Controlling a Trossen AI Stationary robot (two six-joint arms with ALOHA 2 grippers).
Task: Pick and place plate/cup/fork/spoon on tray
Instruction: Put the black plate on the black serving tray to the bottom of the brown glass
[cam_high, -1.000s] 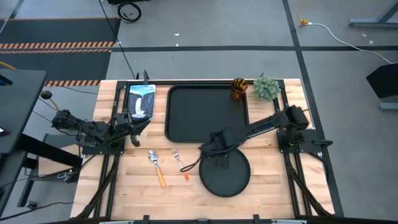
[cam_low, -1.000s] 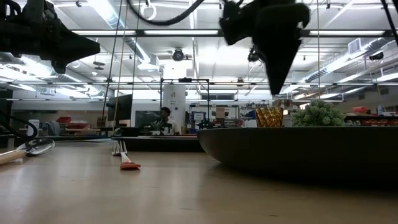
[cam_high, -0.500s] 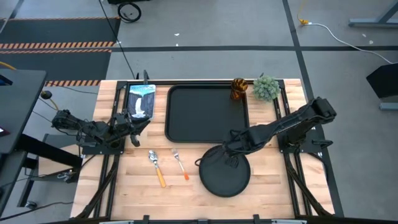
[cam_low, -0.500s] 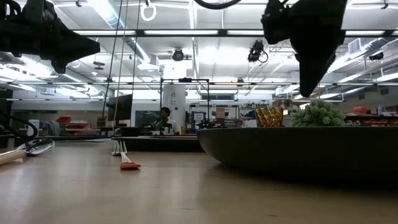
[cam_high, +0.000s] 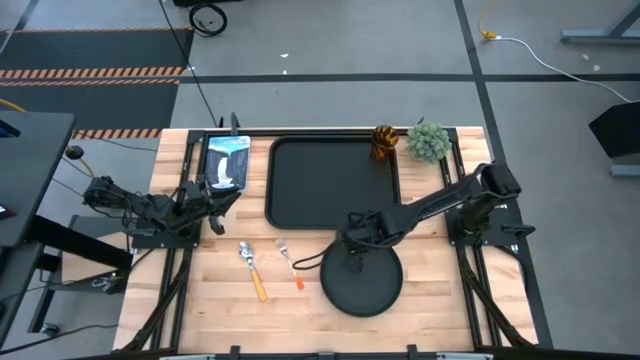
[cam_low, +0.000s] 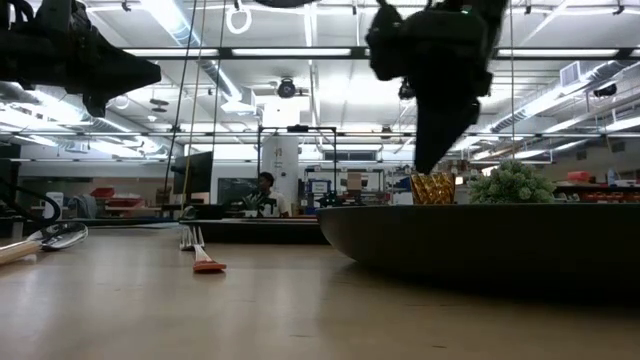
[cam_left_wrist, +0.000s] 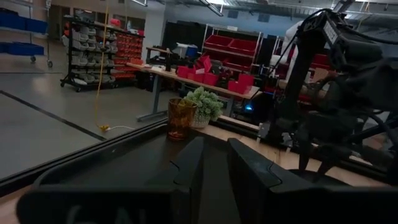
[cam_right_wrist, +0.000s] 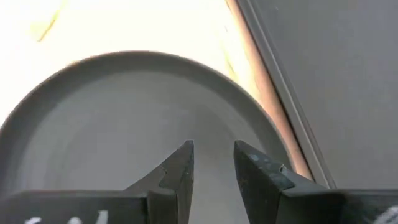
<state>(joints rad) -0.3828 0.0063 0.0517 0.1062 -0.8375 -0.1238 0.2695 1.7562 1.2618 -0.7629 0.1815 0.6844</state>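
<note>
The round black plate (cam_high: 365, 285) lies flat on the wooden table, near the tray's (cam_high: 330, 180) near right corner. My right gripper (cam_high: 352, 240) hovers above the plate's far rim, fingers pointing down and a narrow gap apart, touching nothing; the plate (cam_right_wrist: 112, 124) shows below it in the right wrist view. The fork (cam_high: 290, 262) and spoon (cam_high: 252, 268) lie on the table left of the plate. The amber cup (cam_high: 385, 143) stands by the tray's far right corner. My left gripper (cam_high: 222, 198) waits at the table's left, slightly open and empty.
A small green plant (cam_high: 428, 140) stands right of the cup at the far edge. A blue-white picture card (cam_high: 227, 162) lies left of the tray. Bare wood lies near the table's front edge. A person shows far off in the room in the low view.
My right gripper has swung toward the table's right edge over the plate, then back toward the left, and ends a little lower above the plate's far rim. The plate, fork and spoon have stayed put.
</note>
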